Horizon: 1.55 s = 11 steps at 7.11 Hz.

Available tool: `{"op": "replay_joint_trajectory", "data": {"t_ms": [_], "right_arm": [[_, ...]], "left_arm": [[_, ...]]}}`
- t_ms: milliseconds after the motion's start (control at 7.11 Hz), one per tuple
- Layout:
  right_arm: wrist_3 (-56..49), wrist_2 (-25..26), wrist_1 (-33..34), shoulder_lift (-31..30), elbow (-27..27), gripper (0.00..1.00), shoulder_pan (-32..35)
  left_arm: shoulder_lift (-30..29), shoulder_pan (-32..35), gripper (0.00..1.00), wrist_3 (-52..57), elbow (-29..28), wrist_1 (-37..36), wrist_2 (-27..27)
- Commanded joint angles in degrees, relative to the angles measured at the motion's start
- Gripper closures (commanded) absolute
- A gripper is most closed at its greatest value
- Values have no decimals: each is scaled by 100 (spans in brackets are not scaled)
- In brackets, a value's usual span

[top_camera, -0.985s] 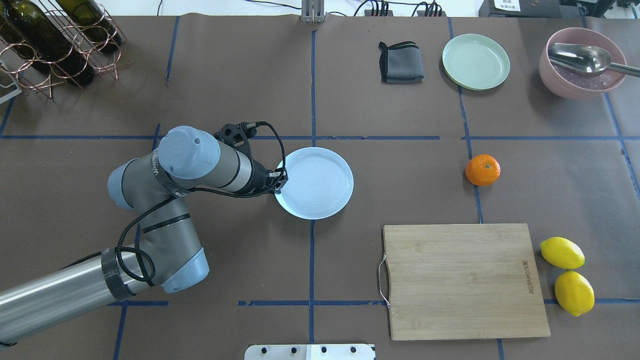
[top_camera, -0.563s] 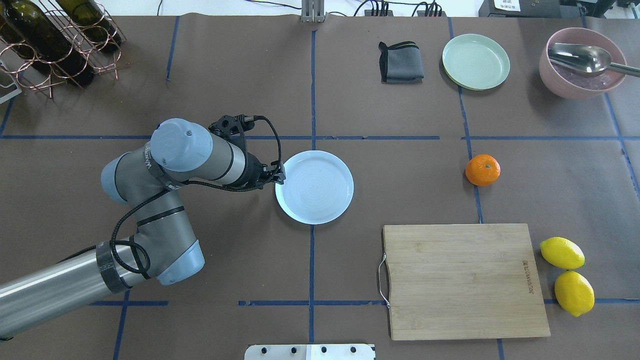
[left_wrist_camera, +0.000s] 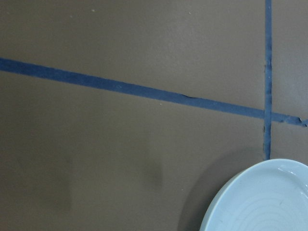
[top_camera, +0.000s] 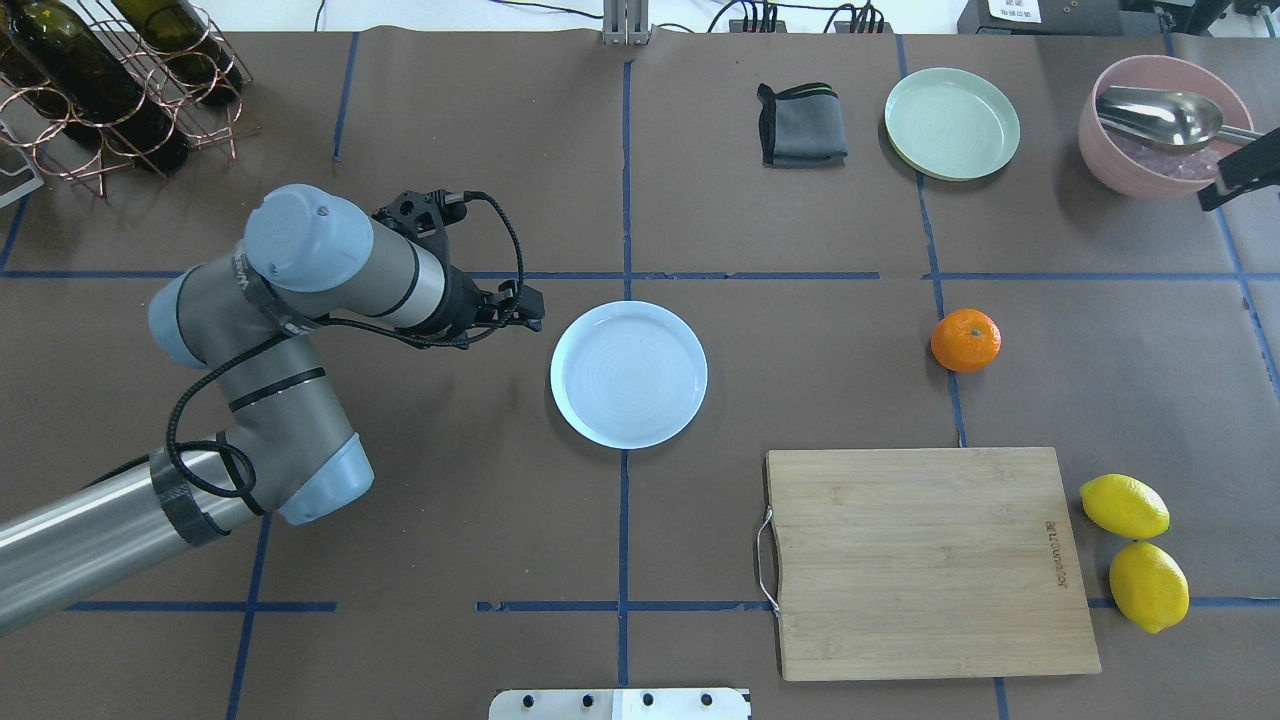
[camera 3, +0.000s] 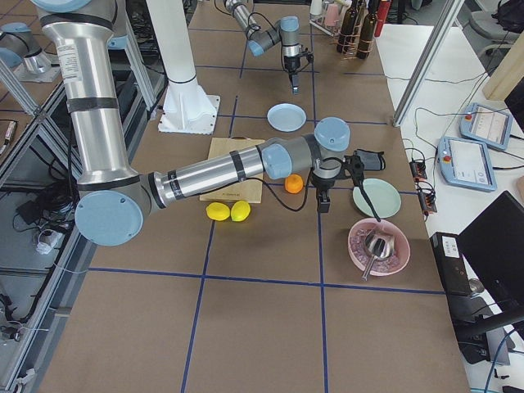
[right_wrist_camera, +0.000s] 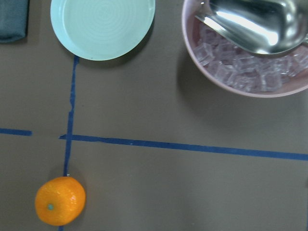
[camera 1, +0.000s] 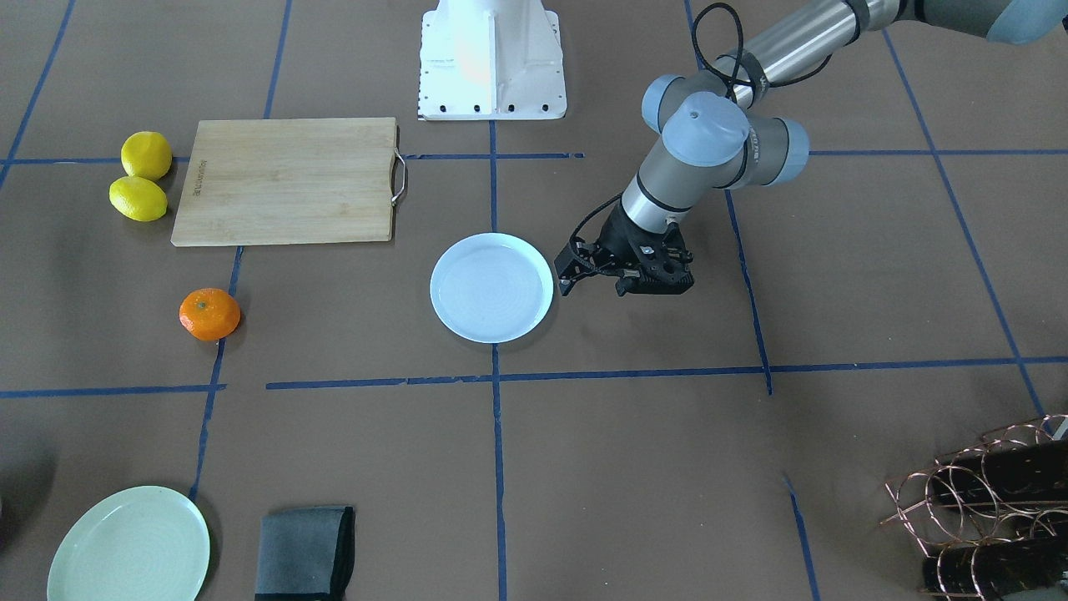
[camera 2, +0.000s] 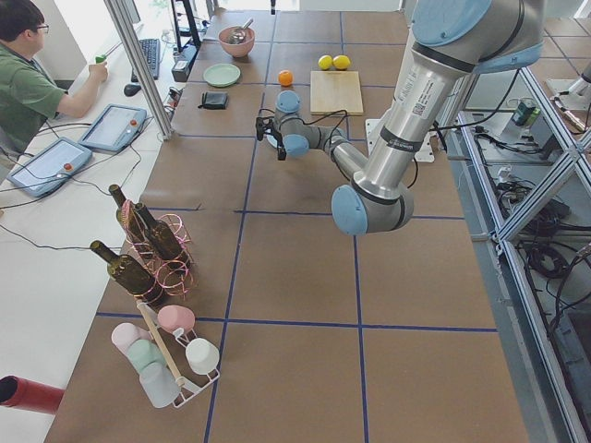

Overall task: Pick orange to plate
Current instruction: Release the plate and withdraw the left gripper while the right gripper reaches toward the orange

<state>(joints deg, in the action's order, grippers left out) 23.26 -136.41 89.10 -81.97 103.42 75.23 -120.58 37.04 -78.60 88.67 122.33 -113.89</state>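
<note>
The orange (top_camera: 965, 340) lies alone on the brown table right of centre, also seen in the front view (camera 1: 209, 314) and low in the right wrist view (right_wrist_camera: 60, 200). The white plate (top_camera: 628, 374) sits empty at the table's centre; its rim shows in the left wrist view (left_wrist_camera: 260, 197). My left gripper (top_camera: 532, 310) hovers just left of the plate, apart from it, open and empty (camera 1: 567, 271). My right gripper (camera 3: 322, 205) hangs over the table between the orange and the pink bowl. Only a black edge of it (top_camera: 1235, 178) shows from overhead, so I cannot tell its state.
A wooden cutting board (top_camera: 925, 560) lies near the front right, with two lemons (top_camera: 1125, 505) beside it. At the back right are a pale green plate (top_camera: 952, 123), a grey cloth (top_camera: 800, 125) and a pink bowl (top_camera: 1130, 170) of ice with a ladle. A bottle rack (top_camera: 110, 90) stands back left.
My left gripper has drawn back leftward off the plate's rim, leaving the plate on the table. A black part of the right gripper has come in at the right edge.
</note>
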Motion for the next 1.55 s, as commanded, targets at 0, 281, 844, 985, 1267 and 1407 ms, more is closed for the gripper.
{"op": "replay_joint_trajectory", "data": {"t_ms": [0, 281, 844, 985, 1267, 1407], "right_arm": [[1177, 464, -311, 14, 450, 0, -771], [2074, 1034, -1163, -64, 416, 0, -1429], [2928, 1896, -2026, -91, 117, 0, -2511], [2939, 2099, -2063, -91, 30, 0, -2687], [2939, 2198, -2064, -4, -225, 0, -2847], [2930, 2206, -2072, 5, -304, 0, -2865]], "left_arm": [[227, 372, 0, 597, 394, -442, -544], [219, 566, 0, 1064, 983, -1575, -582], [245, 1112, 0, 2243, 1521, -2889, -582], [245, 1112, 0, 2261, 1513, -2898, -582], [245, 1112, 0, 2270, 1521, -2907, -573], [245, 1112, 0, 2270, 1504, -2907, -565]]}}
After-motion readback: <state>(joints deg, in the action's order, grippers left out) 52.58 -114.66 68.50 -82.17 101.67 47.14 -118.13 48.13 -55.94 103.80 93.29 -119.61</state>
